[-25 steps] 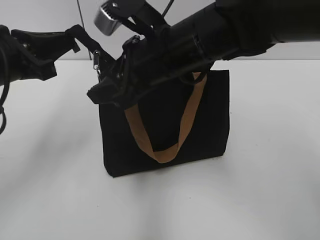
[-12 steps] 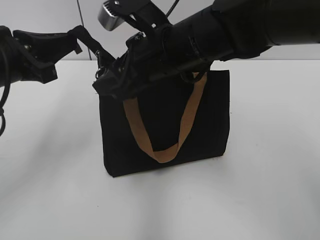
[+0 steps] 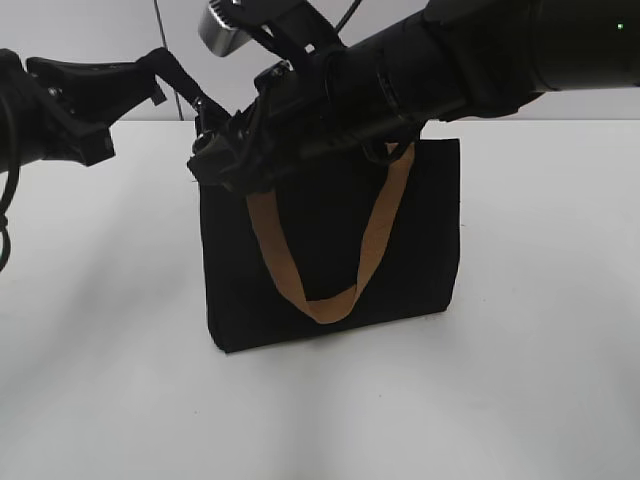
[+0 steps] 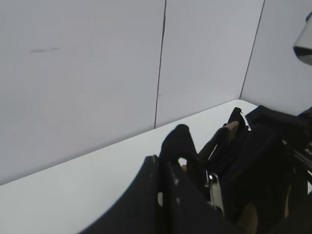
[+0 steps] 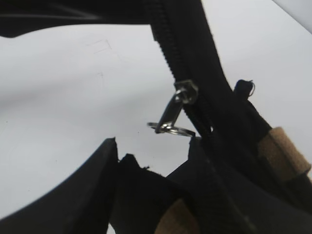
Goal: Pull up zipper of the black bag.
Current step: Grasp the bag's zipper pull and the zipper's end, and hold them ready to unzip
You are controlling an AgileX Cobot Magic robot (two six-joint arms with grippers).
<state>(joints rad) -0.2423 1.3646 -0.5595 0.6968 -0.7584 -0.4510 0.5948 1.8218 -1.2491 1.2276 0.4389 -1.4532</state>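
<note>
Right pincer (image 5: 151, 156) beside shiny silver zipper (image 5: 176, 109) pull.

The zipper (image 5: 176, 108) — a silver pull with a small ring — hangs on its black track just ahead of the right gripper (image 5: 151, 151) (jaws apart), white worktop (image 5: 73, 97) behind.

Bag: we see the black bag (image 3: 330, 250) upright on the surface (image 3: 520, 380).
Hands: both at its top left corner (zipper (image 5: 171, 114) there).
</note>
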